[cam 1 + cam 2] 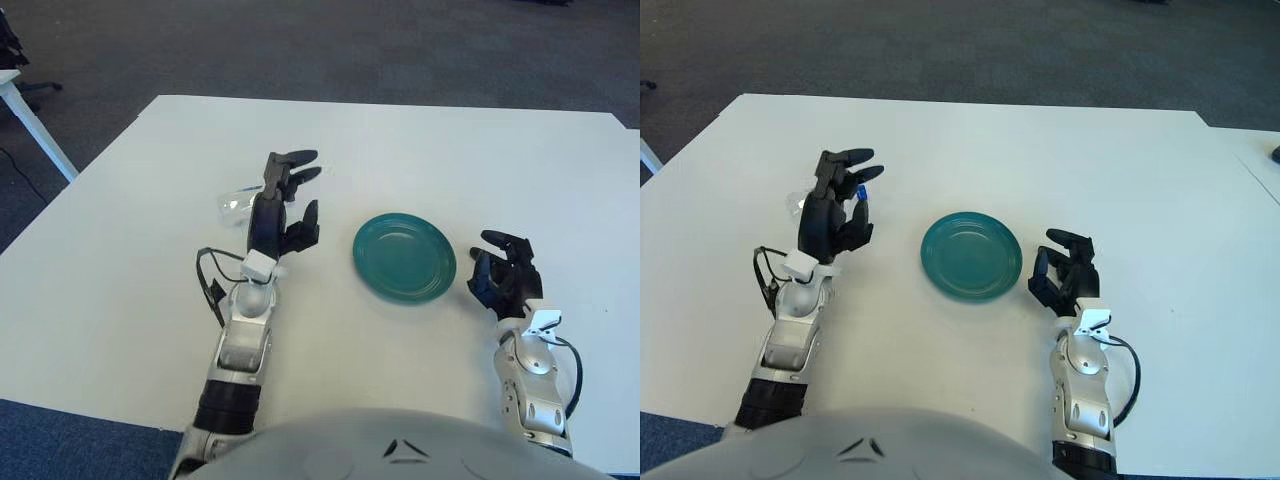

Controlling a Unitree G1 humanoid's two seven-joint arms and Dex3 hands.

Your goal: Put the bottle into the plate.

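Note:
A clear plastic bottle (234,203) with a blue cap (862,190) lies on its side on the white table (120,250), left of the plate. My left hand (297,195) stands over the bottle with fingers spread. Its palm hides the bottle's middle, and the fingers are not closed on it. A teal plate (404,257) sits empty at the table's middle. My right hand (503,272) shows just right of the plate, with fingers loosely curled and holding nothing.
The table's far edge (400,103) borders dark carpet. A white table leg (35,125) stands at the far left, off the table.

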